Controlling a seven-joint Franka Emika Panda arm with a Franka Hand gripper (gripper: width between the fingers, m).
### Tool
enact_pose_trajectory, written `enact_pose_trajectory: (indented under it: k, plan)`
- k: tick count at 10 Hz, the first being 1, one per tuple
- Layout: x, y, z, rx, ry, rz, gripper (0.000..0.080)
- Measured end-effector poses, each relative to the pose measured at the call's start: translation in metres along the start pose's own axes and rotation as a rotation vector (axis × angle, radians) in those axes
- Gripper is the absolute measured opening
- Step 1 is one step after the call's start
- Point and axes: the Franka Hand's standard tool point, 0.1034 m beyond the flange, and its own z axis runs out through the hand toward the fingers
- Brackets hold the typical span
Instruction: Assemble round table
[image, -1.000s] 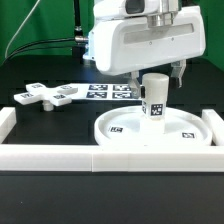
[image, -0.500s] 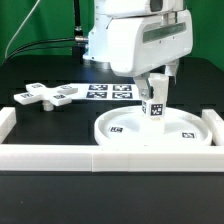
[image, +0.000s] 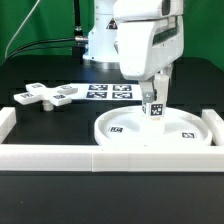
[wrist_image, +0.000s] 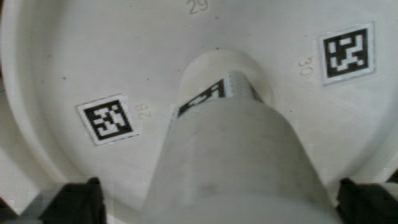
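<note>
Exterior view: the cylinder (image: 155, 106) stands upright at the middle of the round disc (image: 125, 140), with the end effector (image: 152, 91) down over its top. Whether the fingers are clamped on it I cannot tell. Away on the black surface (image: 45, 125), the cross piece (image: 44, 96) lies flat beside the marker board (image: 108, 92).

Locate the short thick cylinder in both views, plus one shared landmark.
Exterior view: the short thick cylinder stands on the large round disc, at that view's right, under the gripper.
Wrist view: it fills the middle of the picture, between the dark jaws.
Shared landmark: the black-and-white tag on the cylinder's side.
</note>
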Motion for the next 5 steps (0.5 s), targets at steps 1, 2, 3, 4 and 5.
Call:
enact_pose_trajectory:
  k: [1,2,3,4,5]
  plan:
    - [0.0,-0.0004,0.0002,-0.004,-0.01,-0.053,0.0649]
    - [-0.0013,0.0,0.0006,-0.006,-0.017,-0.117,0.0649]
    - [-0.002,0.0002,0.0007,-0.006,-0.019,-0.161,0.0649]
    - [-0.0027,0.0006,0.0007,-0.006,-0.02,-0.19,0.0622]
    - [-0.0033,0.001,0.0007,-0.006,-0.02,-0.185,0.0622]
